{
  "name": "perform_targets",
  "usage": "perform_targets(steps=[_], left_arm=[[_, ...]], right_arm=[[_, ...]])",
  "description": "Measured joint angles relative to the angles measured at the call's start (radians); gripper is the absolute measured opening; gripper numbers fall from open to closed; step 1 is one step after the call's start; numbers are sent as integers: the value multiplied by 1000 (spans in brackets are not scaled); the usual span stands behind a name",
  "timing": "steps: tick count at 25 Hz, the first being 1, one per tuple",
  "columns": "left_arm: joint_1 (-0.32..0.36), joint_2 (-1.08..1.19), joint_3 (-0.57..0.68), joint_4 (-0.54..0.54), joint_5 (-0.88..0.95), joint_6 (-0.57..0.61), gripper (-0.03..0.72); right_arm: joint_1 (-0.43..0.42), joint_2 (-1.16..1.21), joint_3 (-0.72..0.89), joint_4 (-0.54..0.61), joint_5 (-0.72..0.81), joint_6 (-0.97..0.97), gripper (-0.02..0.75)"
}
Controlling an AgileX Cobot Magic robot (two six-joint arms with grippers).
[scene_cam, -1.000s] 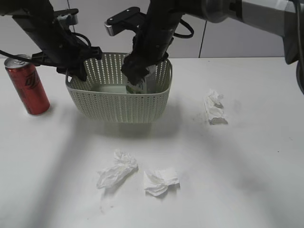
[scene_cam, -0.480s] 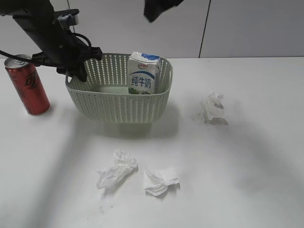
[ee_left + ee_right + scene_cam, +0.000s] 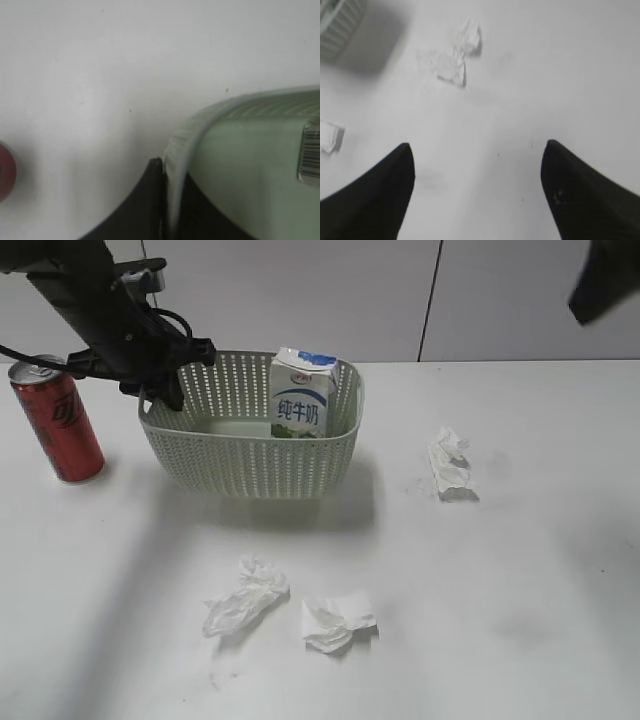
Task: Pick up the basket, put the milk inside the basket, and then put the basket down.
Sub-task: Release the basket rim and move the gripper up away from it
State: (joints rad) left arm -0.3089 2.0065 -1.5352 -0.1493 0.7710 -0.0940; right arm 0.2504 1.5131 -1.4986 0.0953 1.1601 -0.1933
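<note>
The left hand (image 3: 165, 390) grips the basket's (image 3: 250, 465) left rim; the milk (image 3: 300, 395) stands upright inside. The right hand (image 3: 477, 150) hangs wide open, empty, over the bench (image 3: 500, 590).

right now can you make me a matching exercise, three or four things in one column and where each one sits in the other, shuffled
Things:
1. small white and blue gable-top milk carton
2. red soda can
3. left gripper
4. right gripper

Places or states:
A. clamped on the rim of the pale sage-green perforated plastic basket
B. upright inside the basket, at its right end
C. jaws spread wide above bare white table
D. on the table left of the basket

Pairs: 1-B, 2-D, 3-A, 4-C
</note>
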Motion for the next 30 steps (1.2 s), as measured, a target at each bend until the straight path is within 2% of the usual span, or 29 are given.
perform_targets(steps=[6,13,22,26,30], left_arm=[[0,0,0,-8,0,0,0],[0,0,0,-9,0,0,0],[0,0,0,-10,0,0,0],[0,0,0,-10,-1,0,0],[0,0,0,-10,0,0,0]], right_arm=[[-10,-253,441,-8,-99,58,594],[-10,-549,808,-9,-190,126,593],[-10,-924,1035,-35,-284,146,593],[-10,-1002,1046,-35,-300,146,593],[-10,-1014,1065,-20,-252,146,593]])
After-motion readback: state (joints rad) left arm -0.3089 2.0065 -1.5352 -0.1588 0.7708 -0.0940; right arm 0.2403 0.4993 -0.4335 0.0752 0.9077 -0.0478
